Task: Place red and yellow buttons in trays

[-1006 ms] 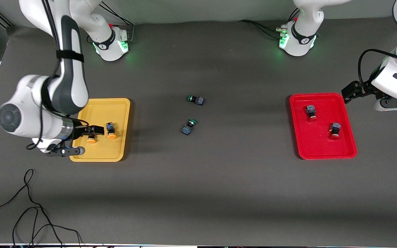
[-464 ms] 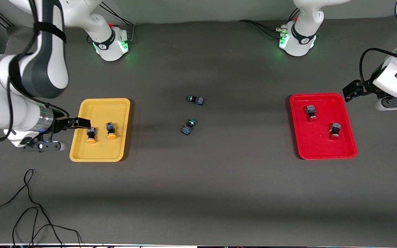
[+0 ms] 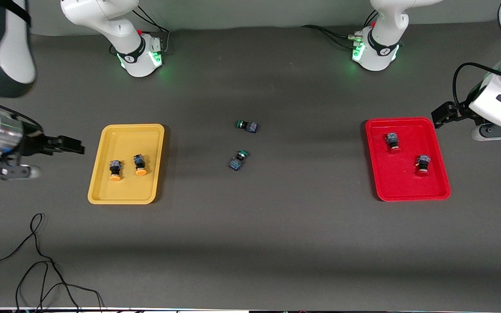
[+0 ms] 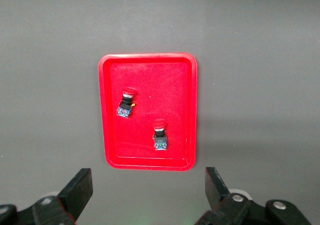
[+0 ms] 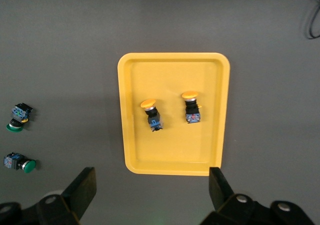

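Now at the right arm's end of the bench [image 3: 250, 243]: yellow tray [image 3: 126, 191], flat, with two yellow buttons [image 3: 115, 170] lying side by side inside it, caps turned toward the front camera, dark bodies away from it; second of the pair [image 3: 140, 165] on the side of the tray closer to the bench's middle; seen also from the right wrist [image 5: 151, 113] [image 5: 190, 106], apart from each other and clear of the rim.

Right gripper [image 3: 70, 145] just off the yellow tray's outer edge, over bare bench, fingers [image 5: 82, 187] spread wide and holding nothing — tray [image 5: 130, 135] fully in sight between them in the wrist view.

At the left arm's end: red tray [image 3: 407, 191], flat, carrying two red buttons [image 3: 393, 142] [image 3: 423, 164], well apart from each other; the first farther from the front camera than the second; both on their sides, red caps pointing toward the front camera; same pair visible from the left wrist [image 4: 126, 103] [image 4: 159, 135] inside the tray [image 4: 107, 135].

Left gripper [image 3: 441, 117] just off the red tray's corner farthest from the front camera, fingers [image 4: 80, 190] spread wide, empty.

Between the two trays, roughly mid-bench: two green-capped buttons [image 3: 247, 126] [image 3: 238, 160] on bare bench, near each other — the first farther from the front camera; both well apart from either tray.

Loose black cable [image 3: 37, 265] on the bench, nearer the front camera than the yellow tray.
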Tool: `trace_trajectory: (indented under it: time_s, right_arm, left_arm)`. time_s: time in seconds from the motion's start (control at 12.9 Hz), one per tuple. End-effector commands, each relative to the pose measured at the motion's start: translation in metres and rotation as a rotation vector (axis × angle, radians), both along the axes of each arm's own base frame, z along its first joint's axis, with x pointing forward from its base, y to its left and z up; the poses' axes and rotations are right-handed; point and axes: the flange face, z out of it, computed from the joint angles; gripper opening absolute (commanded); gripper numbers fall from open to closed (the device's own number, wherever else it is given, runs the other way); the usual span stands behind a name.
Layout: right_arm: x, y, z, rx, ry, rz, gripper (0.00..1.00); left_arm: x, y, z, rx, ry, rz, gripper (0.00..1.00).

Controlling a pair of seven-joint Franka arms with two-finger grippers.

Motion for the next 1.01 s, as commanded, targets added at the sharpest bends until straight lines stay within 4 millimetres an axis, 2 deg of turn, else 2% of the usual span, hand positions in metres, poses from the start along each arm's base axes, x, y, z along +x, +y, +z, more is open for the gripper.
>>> trace_trajectory:
  time_s: [0.0,0.31,0.7,0.93]
  right_arm:
    - [-0.02,-0.017,0.021,-0.029,-0.025,-0.023,1.0]
    - [-0.03,-0.017,0.039,-0.036,-0.054,-0.026,1.0]
    - [-0.034,-0.022,0.04,-0.038,-0.054,-0.04,1.0]
    - [-0.034,-0.023,0.041,-0.04,-0.055,-0.043,1.0]
  left_arm:
    - [0.001,0.001,0.005,0.014,0.01,-0.002,1.0]
    - [0.001,0.001,0.003,0.015,0.021,0.004,1.0]
    - [0.001,0.003,0.002,0.014,0.024,0.0,1.0]
    - [0.002,0.003,0.01,0.013,0.005,0.0,1.0]
